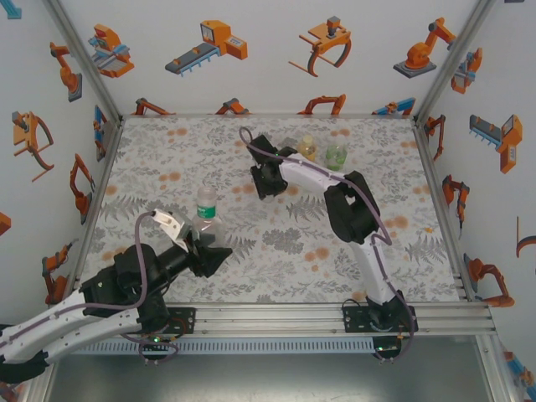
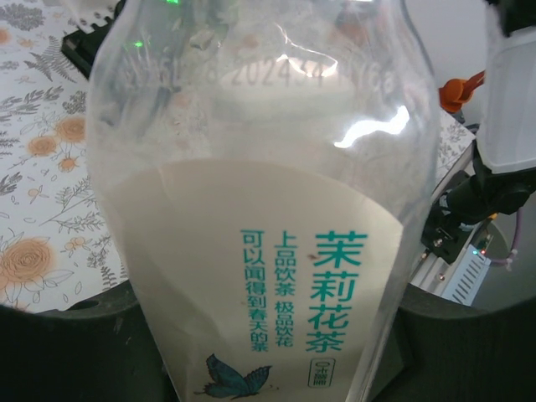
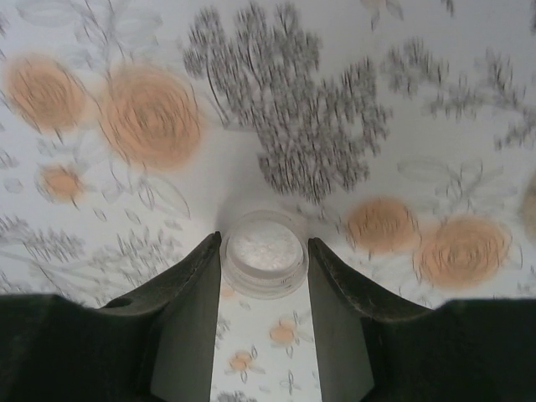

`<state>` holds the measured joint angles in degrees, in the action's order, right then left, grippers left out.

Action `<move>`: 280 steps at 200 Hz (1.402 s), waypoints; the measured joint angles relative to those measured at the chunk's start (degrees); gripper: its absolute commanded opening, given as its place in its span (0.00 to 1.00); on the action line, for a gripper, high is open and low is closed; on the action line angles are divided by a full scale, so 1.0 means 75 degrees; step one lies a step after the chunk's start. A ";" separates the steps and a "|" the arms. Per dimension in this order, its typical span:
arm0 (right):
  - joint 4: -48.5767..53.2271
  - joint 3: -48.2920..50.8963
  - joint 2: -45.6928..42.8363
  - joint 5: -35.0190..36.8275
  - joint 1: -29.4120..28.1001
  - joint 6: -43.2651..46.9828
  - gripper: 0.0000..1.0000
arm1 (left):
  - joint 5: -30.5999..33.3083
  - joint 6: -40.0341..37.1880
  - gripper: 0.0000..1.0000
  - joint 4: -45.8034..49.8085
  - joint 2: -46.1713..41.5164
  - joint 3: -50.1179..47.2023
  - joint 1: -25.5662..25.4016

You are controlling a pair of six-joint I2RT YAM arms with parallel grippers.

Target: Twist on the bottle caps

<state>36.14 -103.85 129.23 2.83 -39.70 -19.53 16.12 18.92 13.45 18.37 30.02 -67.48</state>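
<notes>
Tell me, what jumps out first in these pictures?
A big clear bottle with green writing and a blue butterfly, gripped by the left gripper near the front of the flowery table. Farther back, the right gripper holds a little white cap just above it.

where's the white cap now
In the right wrist view, the white cap is held just above the floral table between the fingertips of the right pincer, near the table's middle.

Floral tablecloth (image 1: 276,243) — grey leaves, orange roses — ringed by walls (image 1: 251,84) printed with orange robots.
</notes>
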 measured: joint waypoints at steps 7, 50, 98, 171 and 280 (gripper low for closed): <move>-0.0003 0.0315 -0.0224 -0.0009 -0.0017 -0.0015 0.33 | 0.0009 0.0000 0.04 -0.0061 0.0076 -0.0035 0.0000; -0.0087 0.2448 -0.2235 0.0003 -0.0376 -0.0303 0.33 | 0.0082 0.0064 0.04 -0.0487 0.0565 -0.0262 0.0009; -0.0519 0.4669 -0.4237 0.0154 -0.1023 -0.1026 0.34 | 0.0082 0.0230 0.04 -0.0965 0.1192 -0.0294 0.0140; -0.0927 0.6685 -0.5301 0.0452 -0.1448 -0.1944 0.35 | -0.0157 0.0615 0.05 -0.1606 0.2291 -0.0297 0.0635; -0.1306 0.7105 -0.5100 0.0749 -0.1448 -0.2034 0.53 | -0.0393 0.0973 0.08 -0.2221 0.2906 -0.0408 0.0854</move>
<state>26.35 -50.57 90.98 8.45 -50.57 -34.79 13.17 26.22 -3.20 40.16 26.96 -61.08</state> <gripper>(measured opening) 0.520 0.546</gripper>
